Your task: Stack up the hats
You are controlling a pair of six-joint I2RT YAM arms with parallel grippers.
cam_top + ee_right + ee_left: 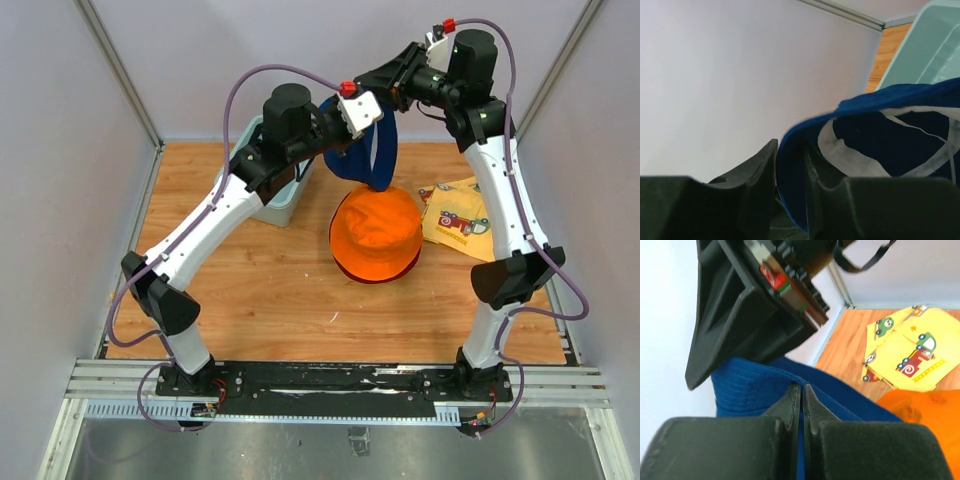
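Above the table's middle, I have the navy hat (348, 162) hanging between both arms, with the left gripper (801, 390) and right gripper (790, 151) each pinched on its brim. The orange hat (375, 235) lies just below, slightly toward the bases.

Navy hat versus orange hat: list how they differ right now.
Colour: the navy hat is dark blue, the orange hat bright orange.
Support: the navy hat hangs in the air, pinched by the left pincer and right pincer; the orange hat rests on the table, ungripped.
Shape: the navy hat is stretched and drooping; the orange hat sits domed, crown up.
Shared: both are soft fabric bucket hats.
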